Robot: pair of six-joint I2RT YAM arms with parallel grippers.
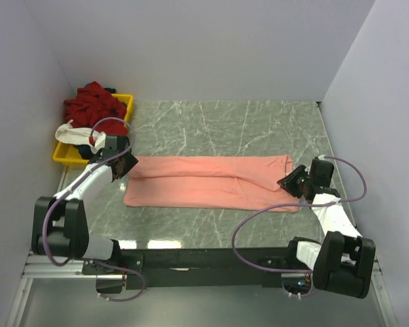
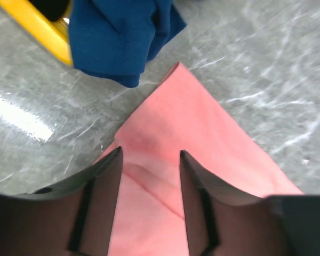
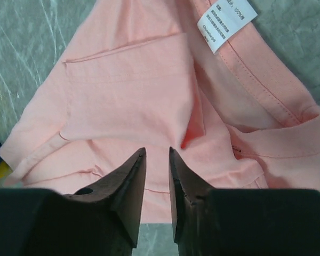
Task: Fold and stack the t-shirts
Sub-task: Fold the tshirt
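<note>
On a grey-green marbled tabletop (image 1: 245,126) walled by plain white panels (image 1: 191,48), the folded salmon-pink cloth t-shirt (image 1: 211,180) lies flat between the left gripper (image 1: 126,165), jaws spread over one corner, and the right gripper (image 1: 287,182), jaws slightly parted above its collar end.

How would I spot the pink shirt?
Start at the grey marble table. Across its middle lies the salmon-pink t-shirt, folded into a long flat strip. The other clothes sit heaped in the yellow tray at the left; only this one lies alone, with a white neck label.
</note>
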